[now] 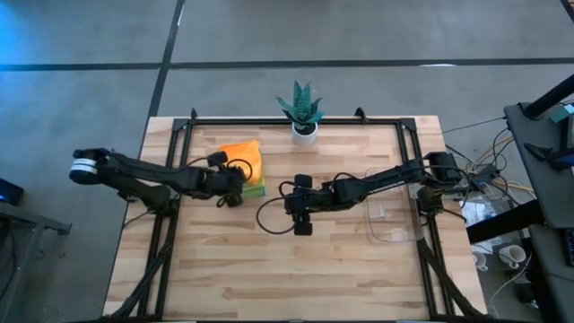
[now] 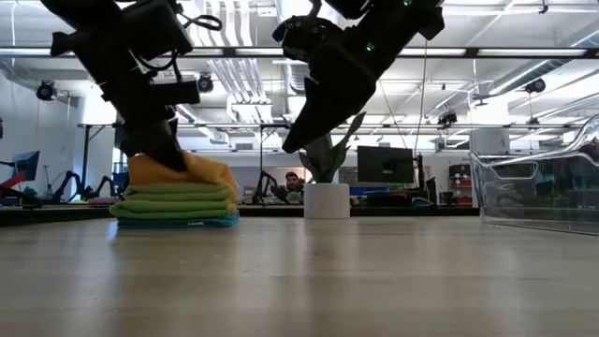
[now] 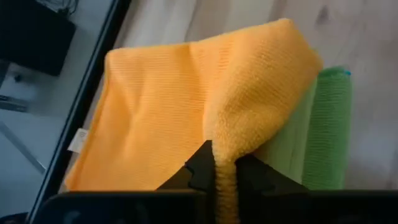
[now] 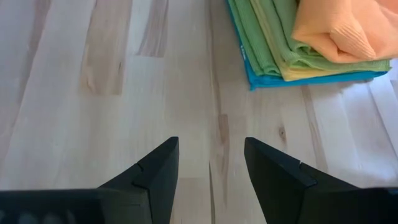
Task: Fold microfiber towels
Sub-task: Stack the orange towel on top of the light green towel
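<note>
at the table's left rear the left gripper (image 3: 225, 171) is pinched tight on a raised fold of the orange towel (image 3: 180, 106), which lies rumpled on top of a neat stack of folded towels: two lime green towels (image 4: 264, 46), a yellow towel (image 4: 311, 73) and a light blue towel (image 4: 292, 81) at the bottom. near mid-table, above bare wooden table (image 4: 93, 93), the right gripper (image 4: 211, 168) hangs with its jaws spread and nothing between them, well apart from the stack. behind it stands a small potted plant (image 1: 302, 109), and a clear plastic tray (image 1: 393, 221) sits on the right.
</note>
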Available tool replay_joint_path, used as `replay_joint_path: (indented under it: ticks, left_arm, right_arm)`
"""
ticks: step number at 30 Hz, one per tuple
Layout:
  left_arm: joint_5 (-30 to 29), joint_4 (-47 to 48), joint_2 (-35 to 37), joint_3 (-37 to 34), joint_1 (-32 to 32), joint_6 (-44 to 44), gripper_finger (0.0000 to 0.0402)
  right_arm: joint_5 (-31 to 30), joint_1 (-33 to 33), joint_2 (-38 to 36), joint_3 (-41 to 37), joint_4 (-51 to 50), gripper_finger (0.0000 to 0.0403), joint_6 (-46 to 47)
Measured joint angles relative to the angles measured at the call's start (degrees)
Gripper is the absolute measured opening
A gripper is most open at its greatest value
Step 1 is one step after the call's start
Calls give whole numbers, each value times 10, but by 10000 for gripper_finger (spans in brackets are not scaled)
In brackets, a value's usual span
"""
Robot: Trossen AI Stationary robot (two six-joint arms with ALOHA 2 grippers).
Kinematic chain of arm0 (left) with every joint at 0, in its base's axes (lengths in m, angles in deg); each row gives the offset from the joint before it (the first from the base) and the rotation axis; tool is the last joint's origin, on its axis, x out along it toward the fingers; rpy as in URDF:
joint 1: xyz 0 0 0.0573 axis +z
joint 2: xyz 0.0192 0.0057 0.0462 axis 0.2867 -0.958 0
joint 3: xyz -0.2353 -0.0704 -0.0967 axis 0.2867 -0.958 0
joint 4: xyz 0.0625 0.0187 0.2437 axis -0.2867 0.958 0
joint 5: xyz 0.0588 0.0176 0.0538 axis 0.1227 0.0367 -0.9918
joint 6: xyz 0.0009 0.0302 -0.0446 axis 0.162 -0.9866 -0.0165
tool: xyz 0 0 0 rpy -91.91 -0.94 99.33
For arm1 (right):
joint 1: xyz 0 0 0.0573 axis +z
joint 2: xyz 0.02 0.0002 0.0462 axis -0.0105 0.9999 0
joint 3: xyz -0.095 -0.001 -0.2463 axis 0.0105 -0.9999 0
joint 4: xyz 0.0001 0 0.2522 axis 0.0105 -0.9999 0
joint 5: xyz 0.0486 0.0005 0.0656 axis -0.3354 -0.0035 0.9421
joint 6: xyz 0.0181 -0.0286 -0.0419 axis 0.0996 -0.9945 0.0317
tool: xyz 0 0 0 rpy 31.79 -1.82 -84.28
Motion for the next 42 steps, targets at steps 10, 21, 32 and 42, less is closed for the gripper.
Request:
replay_joint_path:
  ticks: [10, 21, 32, 42]
  left_arm:
    - [5, -78, -118, -26, -1, 3, 65]
    - [158, -10, -85, 36, -25, 13, 148]
    - [229, 109, 92, 42, -26, -9, 203]
    - [77, -120, 168, -127, 14, 3, 205]
  right_arm:
    - [5, 0, 0, -5, -1, 180, 10]
    - [11, -2, 0, -9, 17, 180, -3]
    - [10, -49, 113, 38, 320, 171, -1]
    - [15, -74, 244, 93, 506, 103, 31]
